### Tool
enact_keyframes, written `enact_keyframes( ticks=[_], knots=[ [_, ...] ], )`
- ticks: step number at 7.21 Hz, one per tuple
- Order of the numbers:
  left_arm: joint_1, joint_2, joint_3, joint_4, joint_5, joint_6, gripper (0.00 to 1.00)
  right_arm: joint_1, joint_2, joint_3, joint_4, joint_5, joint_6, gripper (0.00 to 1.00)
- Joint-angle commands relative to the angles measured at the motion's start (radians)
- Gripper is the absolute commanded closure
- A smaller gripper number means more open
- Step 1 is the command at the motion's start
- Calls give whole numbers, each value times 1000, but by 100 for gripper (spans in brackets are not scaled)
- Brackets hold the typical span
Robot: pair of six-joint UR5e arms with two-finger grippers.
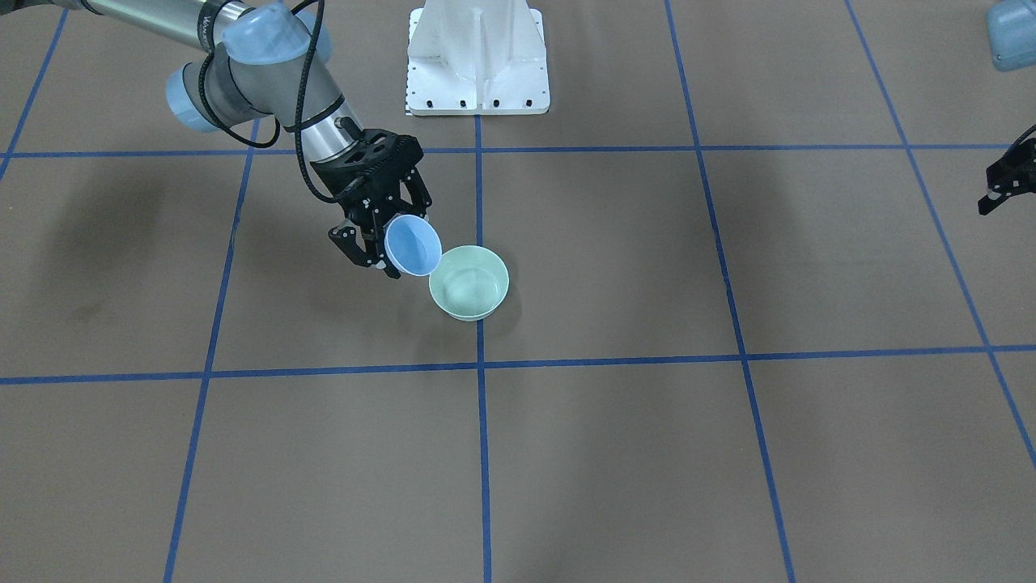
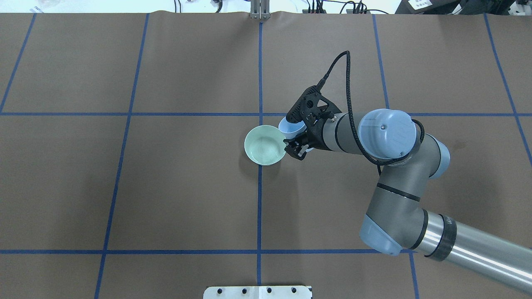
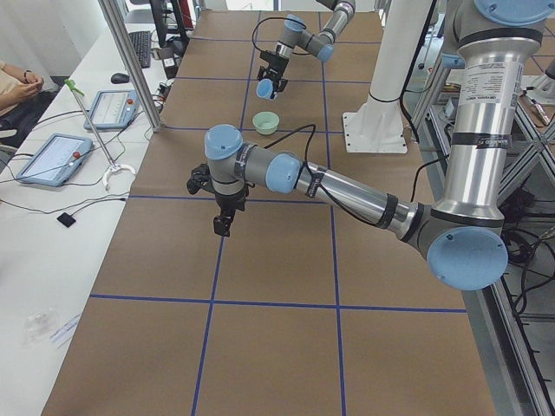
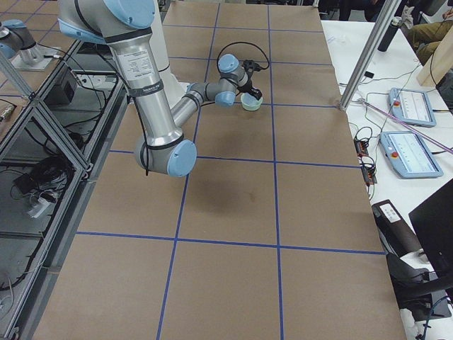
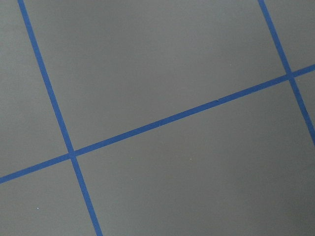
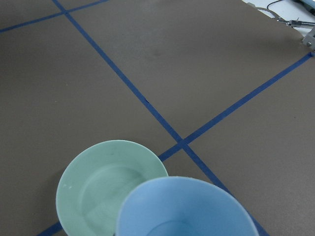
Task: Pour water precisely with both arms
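My right gripper [image 1: 394,236] is shut around the sides of a light-blue cup [image 1: 413,246] and holds it tipped steeply on its side, just above the near rim of a mint-green bowl [image 1: 469,282]. The green bowl stands on the brown table by a blue tape line. Faint ripples of water [image 1: 465,285] show in the green bowl. In the right wrist view the blue cup [image 6: 184,209] overlaps the green bowl [image 6: 106,184]. In the overhead view the right gripper [image 2: 294,133] is beside the green bowl [image 2: 264,145]. My left gripper [image 1: 1006,180] is cut by the view's edge, away from the cup and the bowl.
The white metal pedestal [image 1: 477,57] stands at the robot's side of the table. Blue tape lines [image 1: 479,364] grid the brown table cover. The left wrist view holds only table and tape. Tablets and cables lie on the side bench [image 3: 52,156].
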Motion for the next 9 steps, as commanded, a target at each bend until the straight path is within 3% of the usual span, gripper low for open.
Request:
enact_keyframes(
  ticks=[1, 8, 9],
  knots=[
    [0, 0, 1, 0, 0, 0, 0, -2, 65, 1, -159, 15, -34, 100],
    [2, 0, 1, 0, -34, 0, 0, -8, 211, 15, -583, 42, -111, 100],
    [2, 0, 1, 0, -34, 0, 0, -11, 217, 15, -595, 42, -112, 100]
  ],
)
